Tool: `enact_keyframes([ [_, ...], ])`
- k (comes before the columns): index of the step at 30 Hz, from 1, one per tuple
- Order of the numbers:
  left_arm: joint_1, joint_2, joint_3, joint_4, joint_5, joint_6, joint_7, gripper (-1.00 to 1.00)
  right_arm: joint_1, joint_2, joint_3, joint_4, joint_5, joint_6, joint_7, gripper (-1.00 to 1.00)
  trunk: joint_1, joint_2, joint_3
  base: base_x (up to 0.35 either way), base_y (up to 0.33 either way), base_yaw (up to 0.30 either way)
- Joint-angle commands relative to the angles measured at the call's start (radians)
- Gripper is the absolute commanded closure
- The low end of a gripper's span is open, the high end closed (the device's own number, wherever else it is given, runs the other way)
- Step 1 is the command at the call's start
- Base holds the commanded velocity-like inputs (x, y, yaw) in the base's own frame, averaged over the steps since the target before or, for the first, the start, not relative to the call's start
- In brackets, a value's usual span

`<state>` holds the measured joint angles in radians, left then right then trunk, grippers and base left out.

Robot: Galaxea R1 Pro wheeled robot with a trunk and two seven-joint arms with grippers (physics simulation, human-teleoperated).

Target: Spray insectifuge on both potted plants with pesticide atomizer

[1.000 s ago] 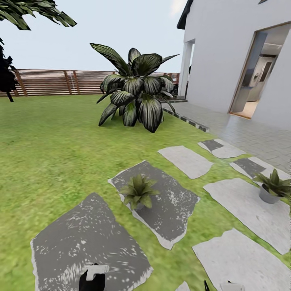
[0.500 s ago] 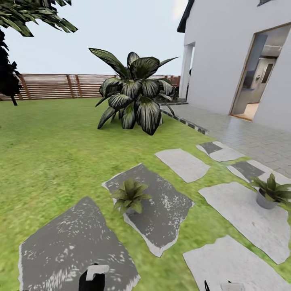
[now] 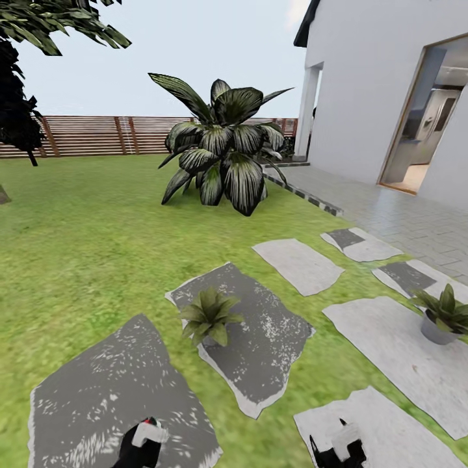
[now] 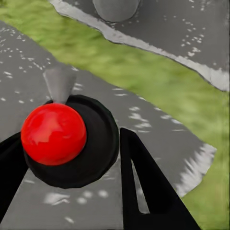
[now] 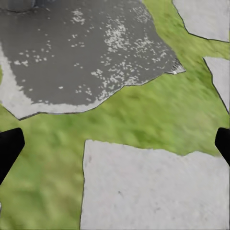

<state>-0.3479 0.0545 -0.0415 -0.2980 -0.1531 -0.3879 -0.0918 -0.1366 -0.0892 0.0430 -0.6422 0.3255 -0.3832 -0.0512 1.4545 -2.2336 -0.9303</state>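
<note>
1. Since half a second ago the head view has swung slightly, so the house wall and doorway sit further toward its right edge. More of both arms now shows at the bottom edge: the left gripper [image 3: 144, 443] has risen a little into view, and the right gripper [image 3: 338, 445], barely peeking in before, is now clearly visible.
2. In the left wrist view the left gripper [image 4: 72, 158] has its black fingers [image 4: 143, 182] closed around a black round-topped object with a glossy red ball [image 4: 53, 133] on it and a pale grey cone-shaped tip [image 4: 60, 82] just past the ball. Whether this is the pesticide atomizer cannot be told from these pictures.
3. The right gripper [image 5: 115, 143] has its fingers spread wide, with nothing between them; below lies a pale stepping stone [image 5: 153, 191] and grass.
4. Ahead of the left fingers, on the dark grey speckled stepping stone [image 3: 260, 338], stands the nearer small potted plant with pointed green leaves [image 3: 209, 316]; its grey pot [image 4: 116, 8] shows just beyond a grass strip.
5. The second potted plant in a grey pot [image 3: 443, 315] stands on a pale stone, well apart from the right fingers.
6. Further off: a big dark striped-leaf plant [image 3: 221, 149], brown slatted fence [image 3: 97, 135], white house wall [image 3: 370, 84].
</note>
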Motion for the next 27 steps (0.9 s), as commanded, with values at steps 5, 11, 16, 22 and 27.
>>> enact_keyframes([
  [5,-0.011,0.042,0.001,-0.012,-0.133,0.03,-0.22,1.0,-0.103,-0.001,0.008,-0.001,0.19,0.002,0.228,-1.0,0.0,0.0,-0.001,0.0,0.0,0.0],
  [11,-0.083,0.064,-0.001,-0.013,-0.216,0.043,-0.38,1.0,-0.169,-0.005,0.006,-0.002,0.221,0.003,0.474,-1.0,0.0,0.0,-0.001,0.0,0.0,0.0],
  [16,-0.131,0.064,0.0,-0.015,-0.315,0.082,-0.472,1.0,-0.187,-0.006,0.007,-0.001,0.225,0.002,0.547,-1.0,0.0,0.0,-0.001,0.0,0.0,0.0],
  [22,-0.15,0.049,-0.002,-0.018,-0.372,0.142,-0.499,1.0,-0.199,-0.006,0.009,-0.001,0.225,0.001,0.671,-1.0,0.0,0.0,-0.001,0.0,0.0,0.0],
  [27,-0.153,0.04,-0.002,-0.021,-0.435,0.15,-0.541,1.0,-0.202,-0.004,0.017,-0.001,0.247,0.0,0.737,-1.0,0.0,0.0,-0.001,0.0,0.0,0.0],
])
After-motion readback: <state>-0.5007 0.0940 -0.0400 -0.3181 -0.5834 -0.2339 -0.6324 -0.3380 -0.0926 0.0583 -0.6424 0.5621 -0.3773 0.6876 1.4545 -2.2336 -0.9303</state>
